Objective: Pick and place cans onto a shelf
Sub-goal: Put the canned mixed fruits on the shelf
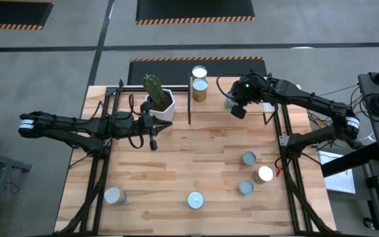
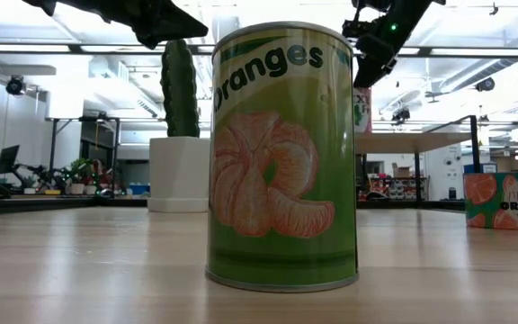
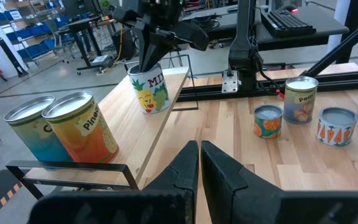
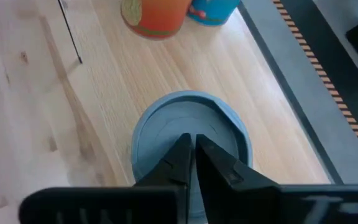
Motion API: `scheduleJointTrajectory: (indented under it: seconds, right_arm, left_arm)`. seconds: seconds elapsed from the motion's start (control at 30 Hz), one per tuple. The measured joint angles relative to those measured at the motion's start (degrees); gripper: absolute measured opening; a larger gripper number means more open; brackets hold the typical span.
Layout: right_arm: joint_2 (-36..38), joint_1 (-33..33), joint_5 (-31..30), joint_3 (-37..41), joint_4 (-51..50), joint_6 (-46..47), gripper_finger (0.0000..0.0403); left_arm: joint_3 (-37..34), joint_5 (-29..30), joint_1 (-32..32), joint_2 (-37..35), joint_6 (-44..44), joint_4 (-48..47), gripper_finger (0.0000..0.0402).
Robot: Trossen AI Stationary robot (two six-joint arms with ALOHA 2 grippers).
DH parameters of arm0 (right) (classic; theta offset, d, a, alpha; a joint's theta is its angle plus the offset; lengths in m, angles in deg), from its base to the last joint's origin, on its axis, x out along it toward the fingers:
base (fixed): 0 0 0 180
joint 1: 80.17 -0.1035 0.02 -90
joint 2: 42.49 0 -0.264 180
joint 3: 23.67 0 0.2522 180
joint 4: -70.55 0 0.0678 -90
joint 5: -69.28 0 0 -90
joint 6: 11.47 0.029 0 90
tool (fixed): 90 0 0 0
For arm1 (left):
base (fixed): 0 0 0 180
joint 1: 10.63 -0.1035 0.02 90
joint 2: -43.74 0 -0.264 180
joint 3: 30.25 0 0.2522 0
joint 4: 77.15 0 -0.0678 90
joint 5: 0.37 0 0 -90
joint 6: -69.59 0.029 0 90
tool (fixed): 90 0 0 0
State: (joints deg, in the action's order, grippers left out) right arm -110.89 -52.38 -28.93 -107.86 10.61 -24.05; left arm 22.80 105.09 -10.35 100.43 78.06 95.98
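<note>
The shelf [image 3: 157, 134] stands at the table's far edge, with two cans [image 1: 199, 89] at its left end and a blue-topped can [image 4: 191, 134] further right. My right gripper [image 4: 193, 146] is shut, directly over that can's top; it also shows in the left wrist view [image 3: 145, 62]. My left gripper [image 3: 199, 162] is shut and empty, above the table near the white cactus pot [image 1: 160, 102]. Several more cans stand on the table, at the right [image 1: 249, 158] and along the near edge [image 1: 195, 199]. My right gripper's shut fingertips point down at the middle of the can's round top [image 4: 166, 134]. I cannot tell whether they touch it. The can stands upright on the shelf board [image 4: 247, 93].
The cactus pot stands at the far left beside the shelf's thin black leg [image 1: 189, 105]. Black frame rails run along the table's left [image 1: 97, 164] and right [image 1: 288, 171] sides. An "Oranges" can [image 2: 281, 153] stands right in front of the low camera.
</note>
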Motion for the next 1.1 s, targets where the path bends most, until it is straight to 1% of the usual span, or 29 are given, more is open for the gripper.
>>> scheduleJointTrajectory:
  seconds: [0.27, 0.53, 0.67, 0.87, 1.1]
  right_arm:
    - [1.03, 0.0, -6.86, -0.04, -6.59, -0.09, 0.0009]
    - [2.31, 0.09, -10.94, -0.09, -13.09, -1.57, 0.0009]
    - [3.09, 0.27, -13.58, -0.08, -16.9, -0.82, 0.0009]
    - [4.37, 0.37, -14.58, -0.11, -20.23, 0.61, 0.0009]
    - [6.62, 0.37, -14.31, 0.11, -19.58, 0.61, 0.0009]
  left_arm:
    - [0.0, 0.01, 0.0, 0.0, 0.0, 0.0, 0.0001]
    - [0.0, 0.02, 0.0, 0.0, 0.0, -0.02, 0.0001]
    - [0.0, 0.0, 0.0, 0.0, 0.0, -0.02, 0.0001]
    - [0.0, 0.0, 0.0, 0.0, 0.01, -0.03, 0.0001]
    - [0.0, 0.02, 0.0, 0.0, 0.02, -0.04, 0.0001]
